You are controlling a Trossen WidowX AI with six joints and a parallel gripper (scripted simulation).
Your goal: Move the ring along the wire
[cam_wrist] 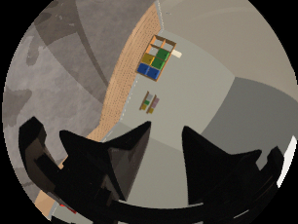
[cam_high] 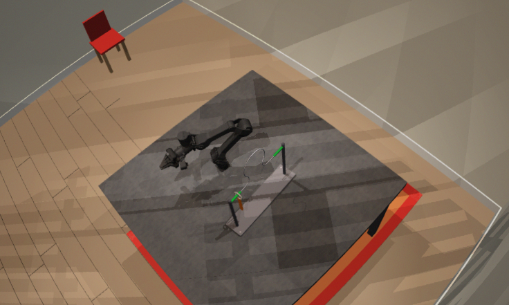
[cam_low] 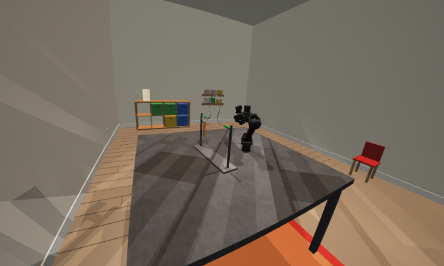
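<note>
Orange handle (cam_high: 240, 204) (cam_low: 204, 129): likely light, stiff; grasp mid-length | Gripper (cam_high: 163, 166) (cam_low: 236, 114) (cam_wrist: 167, 128): fingers apart, empty, well apart from handle

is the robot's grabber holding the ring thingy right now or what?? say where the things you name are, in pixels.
End effector (cam_high: 161, 168) (cam_low: 234, 116) (cam_wrist: 167, 128): partly open, holding nothing; the ring (cam_high: 238, 193) hangs on the wire, away from it.
</note>
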